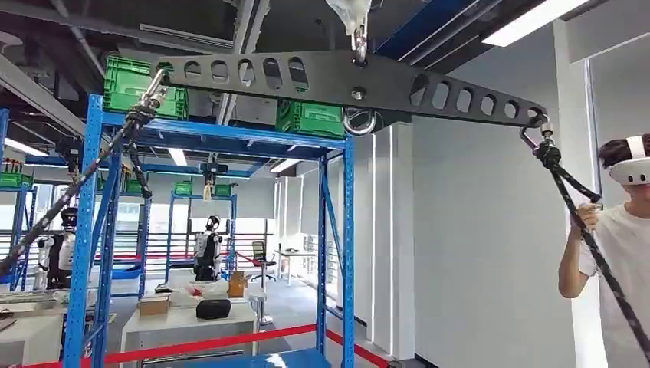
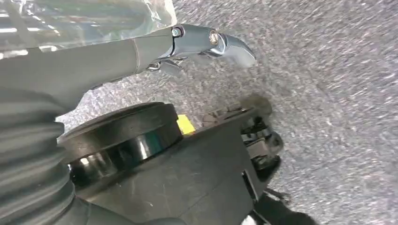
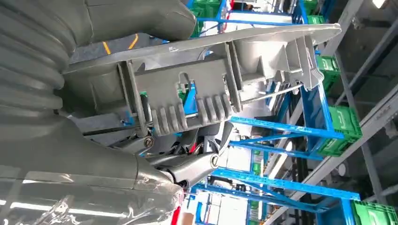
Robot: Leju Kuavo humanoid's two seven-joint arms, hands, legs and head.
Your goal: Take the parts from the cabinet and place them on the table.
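Note:
My right hand grips a light grey moulded plastic part, a long ribbed panel with clips, seen close in the right wrist view; the thumb lies against its ribbed side. My left hand hangs over speckled grey floor with its thumb stretched out and a black plastic part with a round disc in it. In the head view a tall blue steel rack stands straight ahead, with green crates on its top shelf.
A black hoist bar with ropes spans the top of the head view. A person in a white headset stands at the right with a hand raised. Beyond red barrier tape are a white table with boxes and other robots.

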